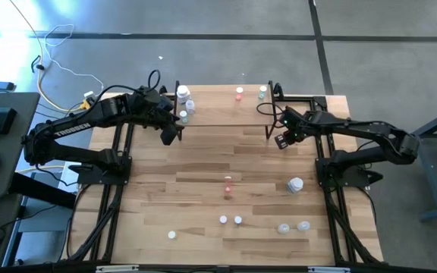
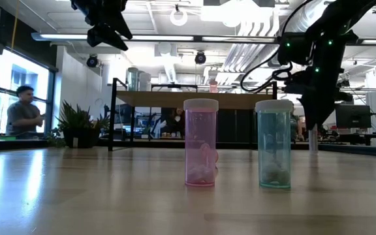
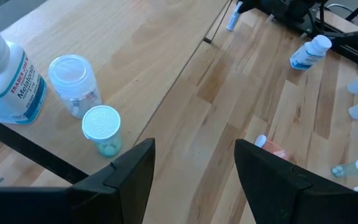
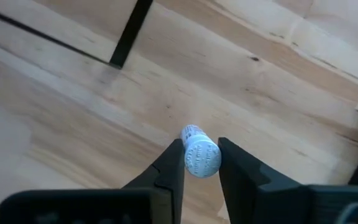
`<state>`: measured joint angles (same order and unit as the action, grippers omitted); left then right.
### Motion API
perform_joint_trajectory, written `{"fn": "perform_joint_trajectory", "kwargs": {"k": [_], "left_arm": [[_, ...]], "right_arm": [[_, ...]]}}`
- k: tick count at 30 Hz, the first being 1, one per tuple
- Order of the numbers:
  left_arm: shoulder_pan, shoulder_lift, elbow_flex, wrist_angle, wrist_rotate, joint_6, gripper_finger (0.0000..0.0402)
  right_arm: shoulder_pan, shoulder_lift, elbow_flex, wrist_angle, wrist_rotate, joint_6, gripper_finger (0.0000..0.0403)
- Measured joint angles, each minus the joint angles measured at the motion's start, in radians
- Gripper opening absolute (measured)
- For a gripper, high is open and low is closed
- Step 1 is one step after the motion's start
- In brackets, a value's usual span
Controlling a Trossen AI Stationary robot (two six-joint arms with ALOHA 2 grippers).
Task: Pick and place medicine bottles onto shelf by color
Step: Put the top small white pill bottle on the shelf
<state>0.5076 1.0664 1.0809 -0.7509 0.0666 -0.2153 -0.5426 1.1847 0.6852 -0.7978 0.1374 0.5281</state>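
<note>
Right end effector (image 4: 201,163) is closed on a small white-capped bottle (image 4: 201,157), held above the worktop (image 1: 203,174) beside the shelf (image 1: 218,106). Left end effector (image 3: 194,171) is held open, empty, over the shelf's left end.

Bright windows (image 2: 5,91), a potted plant (image 2: 77,124), a seated person (image 2: 23,111), ceiling ducts overhead.

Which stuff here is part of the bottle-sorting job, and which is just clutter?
Job: shelf; shelved bottles; loose bottles on table; white-capped bottle in shut right gripper; open left gripper by shelf.
Clutter: plant; person in background; floor cable.
</note>
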Motion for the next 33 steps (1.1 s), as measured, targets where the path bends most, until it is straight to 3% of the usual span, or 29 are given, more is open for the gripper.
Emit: {"fn": "perform_joint_trajectory", "kwargs": {"k": [12, 21, 33], "left_arm": [[0.000, 0.000, 0.000, 0.000, 0.000, 0.001, 0.0209], [0.000, 0.000, 0.000, 0.000, 0.000, 0.001, 0.0209], [0.001, 0.000, 0.000, 0.000, -0.060, -0.002, 0.0209]], "right_arm": [[0.000, -0.006, 0.182, -0.253, -0.002, 0.040, 0.0065], [0.000, -0.029, 0.412, -0.399, 0.108, 0.030, 0.0066], [-0.020, 0.019, 0.706, -0.344, 0.212, -0.161, 0.0066]]}}
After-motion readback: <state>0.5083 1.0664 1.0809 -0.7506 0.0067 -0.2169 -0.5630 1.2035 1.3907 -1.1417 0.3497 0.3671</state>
